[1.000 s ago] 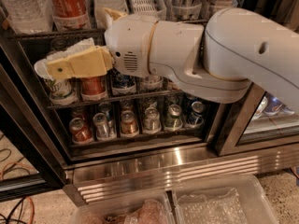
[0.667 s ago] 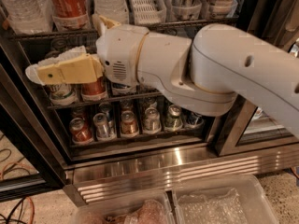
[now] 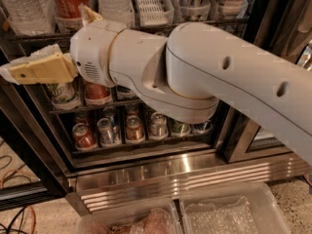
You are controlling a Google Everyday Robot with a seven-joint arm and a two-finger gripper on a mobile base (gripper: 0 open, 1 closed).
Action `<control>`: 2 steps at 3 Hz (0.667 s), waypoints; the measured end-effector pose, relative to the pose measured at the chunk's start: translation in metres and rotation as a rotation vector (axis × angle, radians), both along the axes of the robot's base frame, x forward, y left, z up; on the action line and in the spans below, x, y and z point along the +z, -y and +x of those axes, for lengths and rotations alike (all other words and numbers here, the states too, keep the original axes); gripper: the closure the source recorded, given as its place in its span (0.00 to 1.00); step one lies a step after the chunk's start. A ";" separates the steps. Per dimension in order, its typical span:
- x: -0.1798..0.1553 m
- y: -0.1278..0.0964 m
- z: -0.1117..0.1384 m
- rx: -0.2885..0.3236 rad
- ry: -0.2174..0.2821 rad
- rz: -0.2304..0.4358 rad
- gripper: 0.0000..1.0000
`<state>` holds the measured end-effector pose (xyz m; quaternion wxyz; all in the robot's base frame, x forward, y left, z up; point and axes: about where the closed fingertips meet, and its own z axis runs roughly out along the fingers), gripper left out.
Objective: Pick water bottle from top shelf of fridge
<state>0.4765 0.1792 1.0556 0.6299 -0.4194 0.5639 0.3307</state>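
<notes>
Approach step: gripper (image 3: 11, 72) just below the top shelf (image 3: 234, 21), near the water bottle (image 3: 24, 8); open. Next: lift to bottle height, then push in squarely.

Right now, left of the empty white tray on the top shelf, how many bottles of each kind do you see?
Clear water bottles: 2
Red cola bottle: 1
Total: 3
The gripper is below the top shelf, at the left, in front of the cans.

Loose cables (image 3: 15, 178) trail over the speckled floor (image 3: 296, 195) beside two clear plastic bins (image 3: 265, 206).
</notes>
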 end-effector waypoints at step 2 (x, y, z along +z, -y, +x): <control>0.000 -0.012 0.003 0.008 0.009 0.022 0.00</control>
